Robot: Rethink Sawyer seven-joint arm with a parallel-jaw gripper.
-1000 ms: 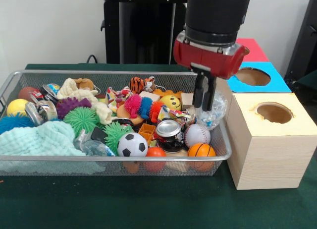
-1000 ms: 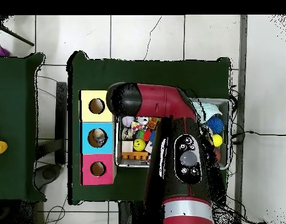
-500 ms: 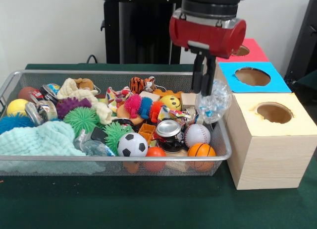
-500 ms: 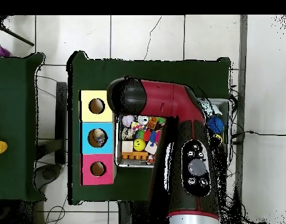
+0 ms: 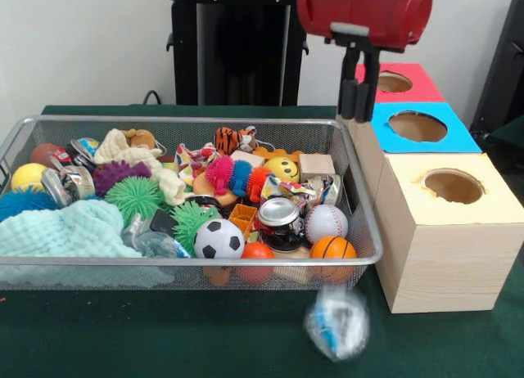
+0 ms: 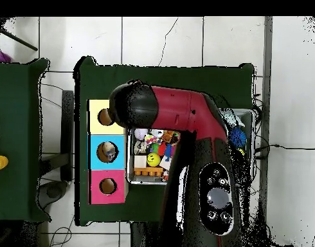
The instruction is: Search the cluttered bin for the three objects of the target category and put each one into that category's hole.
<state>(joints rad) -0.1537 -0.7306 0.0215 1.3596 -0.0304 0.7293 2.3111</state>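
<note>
My gripper [image 5: 358, 116] hangs high above one end of the bin, beside the blue box [image 5: 417, 126]. Its two fingers are pressed together with nothing between them. A crumpled clear plastic wad with blue print [image 5: 337, 322] shows blurred, low in front of the wire bin [image 5: 188, 121], over the green table and outside the bin. I cannot tell whether it is resting there. The wooden box [image 5: 453, 186] and the red box [image 5: 393, 82] each have a round hole on top. In the overhead view the arm [image 6: 179, 122] hides the gripper.
The bin holds several balls, a soccer ball [image 5: 219, 240], a crushed can [image 5: 280, 213], spiky toys, a tiger toy [image 5: 235, 138] and a mint cloth [image 5: 65, 231]. From overhead, the blue box's hole [image 6: 107, 151] has something in it.
The gripper rose and shifted towards the boxes. The plastic wad it held has left its fingers and now shows low in front of the bin.
</note>
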